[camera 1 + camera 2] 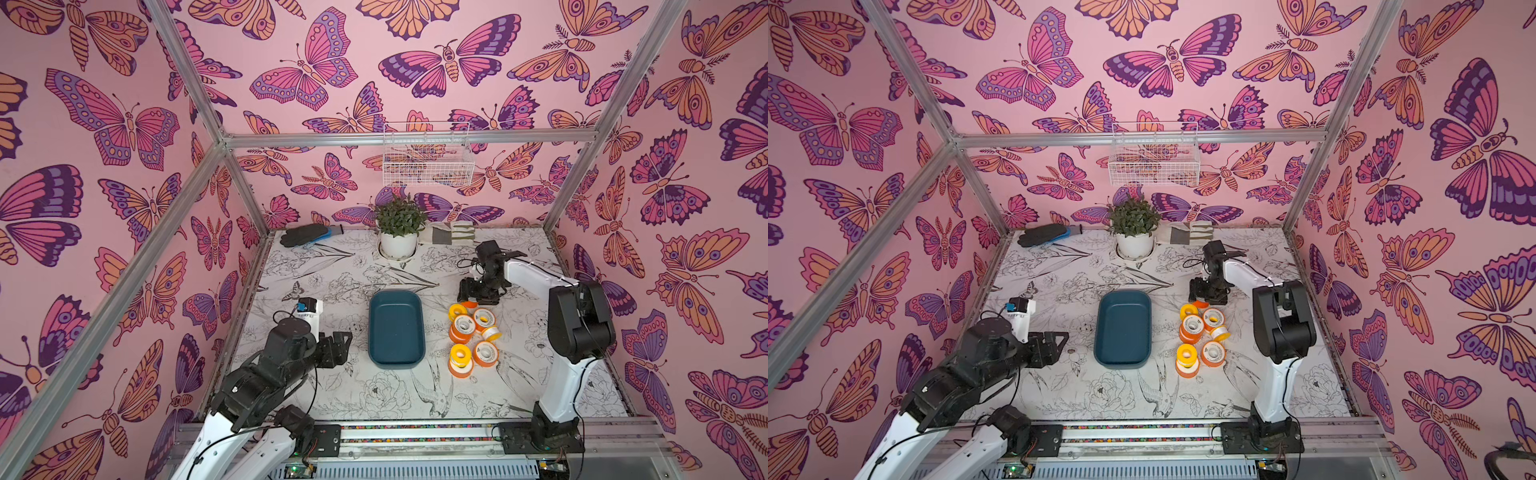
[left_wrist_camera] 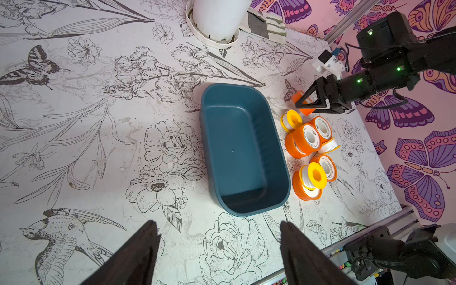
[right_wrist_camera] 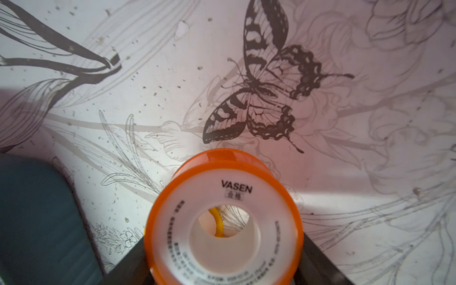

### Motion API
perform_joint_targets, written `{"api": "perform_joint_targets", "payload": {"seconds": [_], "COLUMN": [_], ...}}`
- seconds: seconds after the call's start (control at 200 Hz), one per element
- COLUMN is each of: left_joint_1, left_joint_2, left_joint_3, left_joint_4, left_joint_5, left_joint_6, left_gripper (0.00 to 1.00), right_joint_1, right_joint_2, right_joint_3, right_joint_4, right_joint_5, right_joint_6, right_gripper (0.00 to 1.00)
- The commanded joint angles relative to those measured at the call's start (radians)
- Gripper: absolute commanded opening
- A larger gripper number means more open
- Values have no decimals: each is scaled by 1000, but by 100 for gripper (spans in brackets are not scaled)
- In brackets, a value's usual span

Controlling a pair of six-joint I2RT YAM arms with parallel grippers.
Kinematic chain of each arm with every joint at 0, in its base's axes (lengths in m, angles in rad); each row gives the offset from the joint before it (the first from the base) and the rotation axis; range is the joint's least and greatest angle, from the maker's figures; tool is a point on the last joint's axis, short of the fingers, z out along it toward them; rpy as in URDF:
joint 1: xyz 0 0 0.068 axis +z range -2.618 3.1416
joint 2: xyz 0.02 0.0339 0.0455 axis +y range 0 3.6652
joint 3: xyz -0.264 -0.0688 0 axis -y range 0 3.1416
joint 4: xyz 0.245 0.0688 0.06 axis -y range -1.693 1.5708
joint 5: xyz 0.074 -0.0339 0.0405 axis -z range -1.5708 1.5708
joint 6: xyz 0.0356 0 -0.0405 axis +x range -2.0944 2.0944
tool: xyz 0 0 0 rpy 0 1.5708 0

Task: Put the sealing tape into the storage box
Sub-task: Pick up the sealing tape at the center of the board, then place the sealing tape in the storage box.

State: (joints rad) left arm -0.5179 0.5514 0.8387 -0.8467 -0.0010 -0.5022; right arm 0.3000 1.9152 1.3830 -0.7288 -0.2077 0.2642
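The dark teal storage box (image 1: 395,328) (image 1: 1122,328) (image 2: 241,148) lies empty mid-table. Right of it, several sealing tape spools (image 1: 473,328) (image 1: 1200,328) (image 2: 308,138) with orange or yellow flanges sit clustered, some stacked. At the cluster's far end my right gripper (image 1: 469,301) (image 2: 304,103) (image 3: 223,243) is shut on an orange spool (image 3: 237,190) (image 2: 299,95), a finger against each side. That spool's white face and centre hole point at the right wrist camera. My left gripper (image 1: 343,338) (image 2: 218,224) hangs open and holds nothing, left of the box.
A white plant pot (image 1: 398,243) stands at the back centre. A black glove (image 1: 305,235) lies back left and folded cloths (image 1: 449,232) back right. A white wire basket (image 1: 428,160) hangs on the rear wall. A metal rail (image 1: 415,432) runs along the front edge.
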Motion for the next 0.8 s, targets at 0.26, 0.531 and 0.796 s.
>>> {"api": "perform_joint_targets", "payload": {"seconds": [0.26,0.531,0.796], "left_joint_1": [-2,-2,-2], "left_joint_2": [2,-4,-5], "left_joint_3": [-6,-4,-1], "left_joint_4": [-44,-51,-58], "left_joint_5": [-86,-96,-119], "left_joint_6": [-28,-33,-39], "left_gripper": [83,84,86], "right_joint_1": [176,446,595], "right_joint_2": [-139,-26,143], "right_joint_3": [83,319,490], "right_joint_4": [-62,-188,-257], "right_joint_5": [82,204,294], "right_joint_6": [-17,-25,-14], "right_gripper": [68,68,68]}}
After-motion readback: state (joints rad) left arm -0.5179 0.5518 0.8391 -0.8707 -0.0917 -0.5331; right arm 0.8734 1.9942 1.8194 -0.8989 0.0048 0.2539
